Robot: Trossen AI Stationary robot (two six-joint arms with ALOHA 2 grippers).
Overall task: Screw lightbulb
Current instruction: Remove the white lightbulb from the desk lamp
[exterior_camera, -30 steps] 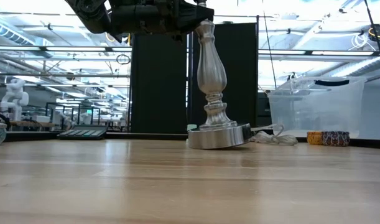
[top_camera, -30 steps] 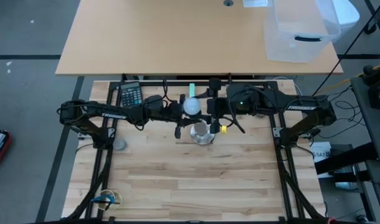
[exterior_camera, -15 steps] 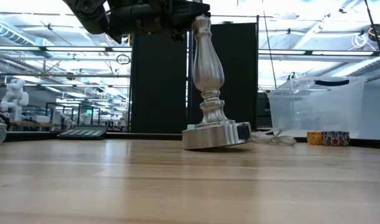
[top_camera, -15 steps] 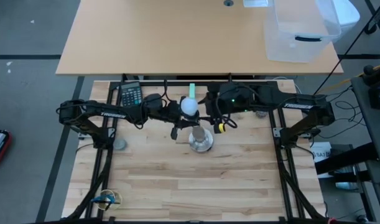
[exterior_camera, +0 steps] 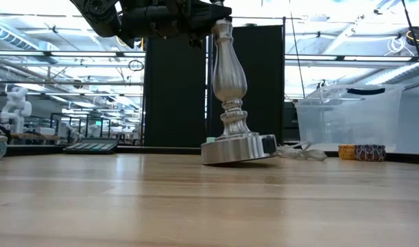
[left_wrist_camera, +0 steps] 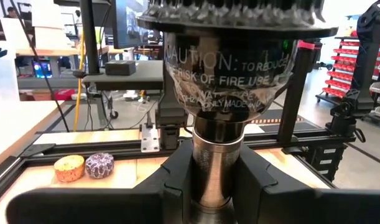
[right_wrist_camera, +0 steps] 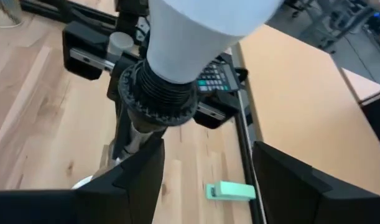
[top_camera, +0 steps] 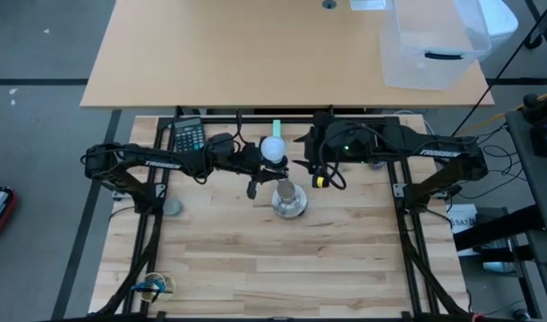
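Observation:
A silver lamp stand (exterior_camera: 230, 89) with a round base (top_camera: 289, 202) stands mid-table, slightly tipped. Its black ribbed socket (right_wrist_camera: 158, 93) carries the white lightbulb (top_camera: 273, 149) (right_wrist_camera: 202, 25). My left gripper (top_camera: 255, 163) reaches in level from the table's left and is shut on the stand just below the socket. My right gripper (top_camera: 302, 157) hangs open to the right of the bulb, slanting down. Its two fingers (right_wrist_camera: 140, 177) stand apart short of the bulb and touch nothing. My left gripper pinches the stand's silver neck (left_wrist_camera: 218, 163), right under the black socket, between its two fingers (left_wrist_camera: 177, 183). The fingers come level from the table's left and lie across the upright neck. The stand's base rests on the table, slightly tipped.
A calculator (top_camera: 188, 136) and a green piece (top_camera: 276, 127) lie near the far edge. A clear plastic bin (top_camera: 430, 45) sits on the table beyond. Two small round tins (left_wrist_camera: 84, 167) lie at the right side, and a small grey disc (top_camera: 172, 207) at the left.
My right gripper has drawn back from the bulb toward the table's far right and tipped further downward. The lamp stand, held by my left gripper, has shifted a little toward the table's left, and its base has tipped more.

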